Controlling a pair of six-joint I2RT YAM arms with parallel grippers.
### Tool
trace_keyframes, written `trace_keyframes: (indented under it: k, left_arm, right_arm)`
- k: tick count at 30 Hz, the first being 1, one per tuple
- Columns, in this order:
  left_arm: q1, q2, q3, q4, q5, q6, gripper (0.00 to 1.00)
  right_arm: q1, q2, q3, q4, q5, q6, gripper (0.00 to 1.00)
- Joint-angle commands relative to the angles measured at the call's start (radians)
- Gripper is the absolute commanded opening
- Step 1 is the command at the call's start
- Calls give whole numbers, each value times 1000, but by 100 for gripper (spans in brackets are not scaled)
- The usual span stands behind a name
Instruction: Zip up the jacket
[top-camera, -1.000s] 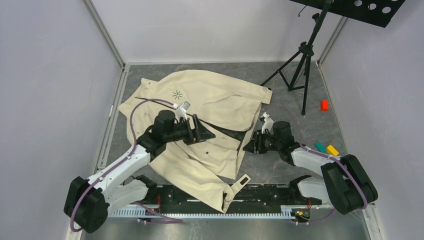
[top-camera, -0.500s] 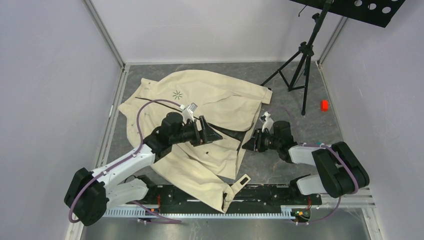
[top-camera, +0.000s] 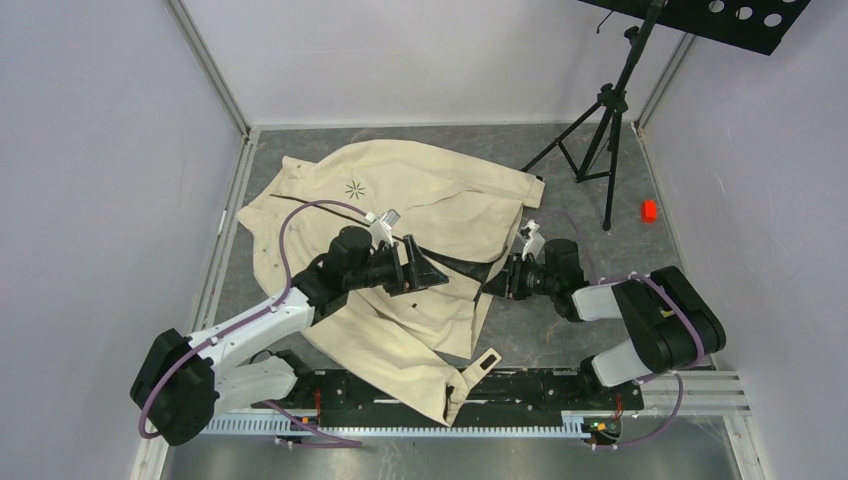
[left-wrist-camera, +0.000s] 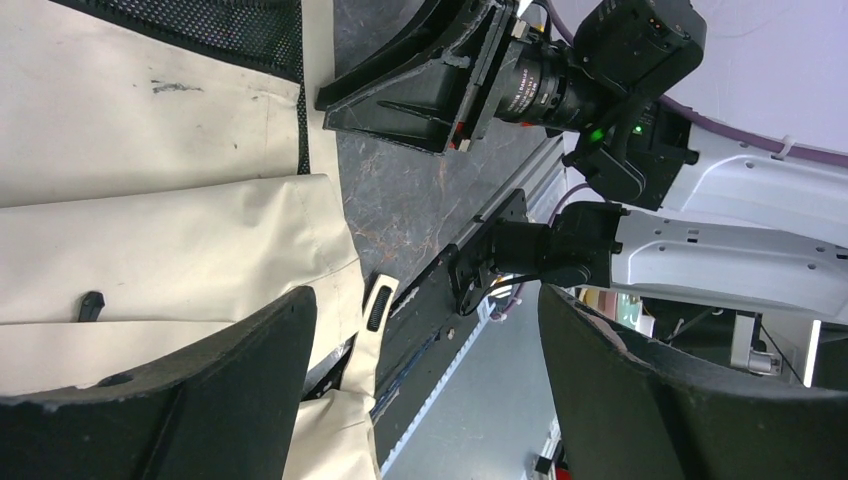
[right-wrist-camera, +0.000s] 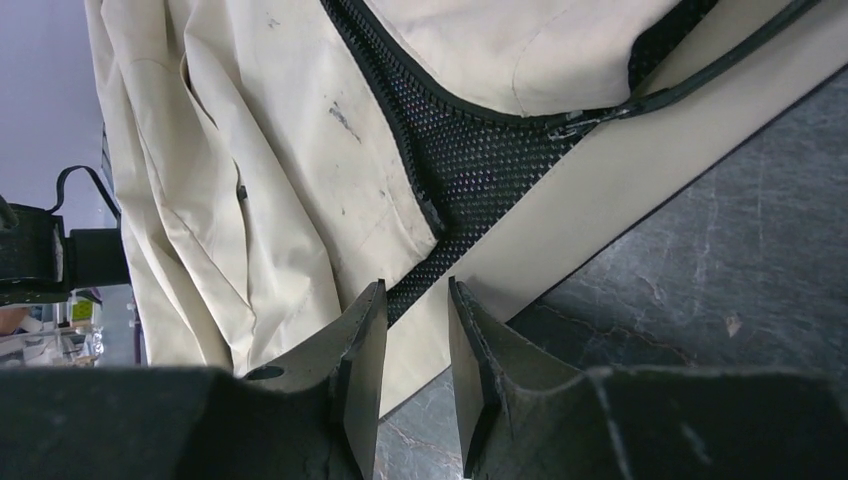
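Note:
The cream jacket (top-camera: 400, 200) lies spread on the grey tabletop, its black starburst logo (top-camera: 355, 188) toward the back left. Its front is parted and dark mesh lining (right-wrist-camera: 480, 160) shows between the two zipper edges (right-wrist-camera: 400, 110), with the slider (right-wrist-camera: 570, 127) at the hem end of the far one. My left gripper (top-camera: 428, 272) hovers over the near front panel with its jaws wide and nothing between them (left-wrist-camera: 425, 300). At the jacket's right hem edge, my right gripper (top-camera: 495, 287) points left. Its fingers stand a narrow gap apart (right-wrist-camera: 417, 290), with no fabric between them.
A black tripod stand (top-camera: 600, 130) rises at the back right, and a small red block (top-camera: 649, 210) lies near it. One sleeve cuff (top-camera: 470, 375) hangs over the black rail (top-camera: 540, 385) at the near edge. Pale walls close in the left, back and right sides.
My right gripper has slid left up to the jacket's hem and its jaws have narrowed. The left gripper has shifted slightly right over the front panel, still wide.

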Motion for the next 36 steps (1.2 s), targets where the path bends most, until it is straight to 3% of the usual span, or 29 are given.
trace_keyframes:
  k: [1,7,15,20,29,32,35,36]
  left_arm:
    - [-7,1,38,39,-14,-25,87]
    - [-9,2,28,39,-10,-28,87]
    - [-10,4,30,40,-14,-31,85]
    - [-10,4,28,39,-13,-33,84]
    - [-13,-7,17,41,-14,-50,82]
    - [-13,2,5,66,-9,-73,80]
    - [-13,19,-36,155,-5,-149,75]
    - [-13,26,-54,202,-14,-188,71]
  right_arm:
    - [-6,44,35,89,-21,10,35]
    - [-6,118,47,146,-33,29,37]
    - [-1,188,27,363,-105,156,36]
    - [12,185,35,377,-107,166,29]
    - [33,223,41,412,-104,171,31]
    - [37,225,51,420,-103,171,26]
    - [37,212,46,450,-118,188,0]
    - [38,198,36,472,-124,203,0]
